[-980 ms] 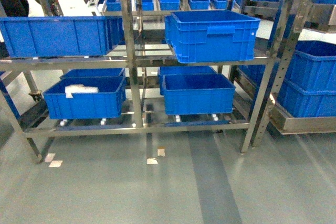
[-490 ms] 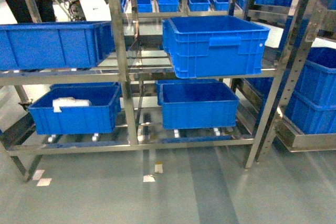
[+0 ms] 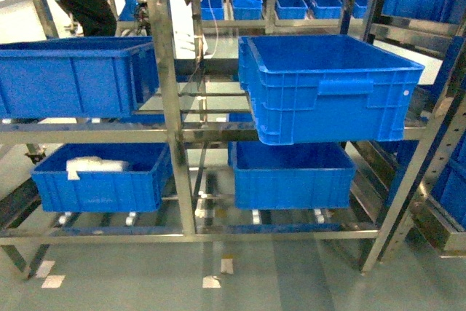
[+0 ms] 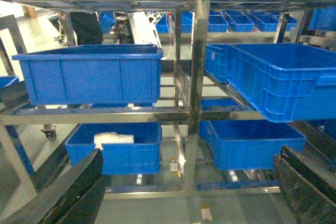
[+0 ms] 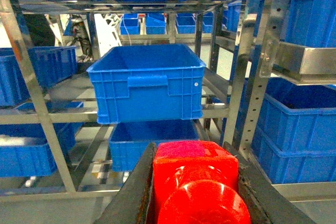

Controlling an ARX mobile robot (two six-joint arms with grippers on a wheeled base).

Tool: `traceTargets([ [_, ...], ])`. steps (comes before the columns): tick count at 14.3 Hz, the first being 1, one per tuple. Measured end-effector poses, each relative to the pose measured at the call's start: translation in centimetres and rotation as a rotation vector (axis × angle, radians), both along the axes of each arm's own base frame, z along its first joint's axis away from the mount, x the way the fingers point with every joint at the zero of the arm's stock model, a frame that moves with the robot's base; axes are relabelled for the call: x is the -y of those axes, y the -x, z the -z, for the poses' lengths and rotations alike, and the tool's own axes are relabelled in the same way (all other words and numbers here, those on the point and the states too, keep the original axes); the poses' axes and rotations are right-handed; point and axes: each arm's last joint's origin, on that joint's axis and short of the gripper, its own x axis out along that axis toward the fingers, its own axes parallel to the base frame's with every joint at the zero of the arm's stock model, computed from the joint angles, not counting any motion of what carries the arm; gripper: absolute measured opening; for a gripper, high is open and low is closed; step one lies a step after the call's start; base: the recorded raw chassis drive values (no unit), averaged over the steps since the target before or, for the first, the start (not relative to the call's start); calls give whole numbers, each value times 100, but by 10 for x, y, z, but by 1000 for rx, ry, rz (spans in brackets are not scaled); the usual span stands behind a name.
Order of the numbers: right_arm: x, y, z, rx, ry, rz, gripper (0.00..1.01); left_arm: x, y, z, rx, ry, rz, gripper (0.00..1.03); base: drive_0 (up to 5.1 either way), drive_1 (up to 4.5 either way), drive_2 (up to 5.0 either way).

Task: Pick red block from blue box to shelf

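One shelf (image 3: 172, 132), four near blue crates (image 3: 331, 89) on it, one red block (image 5: 195, 182) clamped in right gripper (image 5: 194, 192), left gripper (image 4: 186, 192) spread wide, empty.

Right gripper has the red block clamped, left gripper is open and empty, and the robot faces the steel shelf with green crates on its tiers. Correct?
Nearly. The crates are dark blue, not green, as the head view shows. The rest holds: the right gripper grips the red block, the left gripper is open and empty, facing the shelf.
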Motion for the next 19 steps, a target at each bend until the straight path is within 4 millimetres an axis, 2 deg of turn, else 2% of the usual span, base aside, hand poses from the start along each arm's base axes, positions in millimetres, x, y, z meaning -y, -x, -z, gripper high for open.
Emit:
traceTargets([
  [17, 0, 0, 0, 3, 0, 0, 27, 0, 0, 0, 3, 0, 3, 98, 21, 446, -405],
  [19, 0, 0, 0, -2, 0, 0, 27, 0, 0, 0, 2, 0, 4, 98, 0, 0, 0],
])
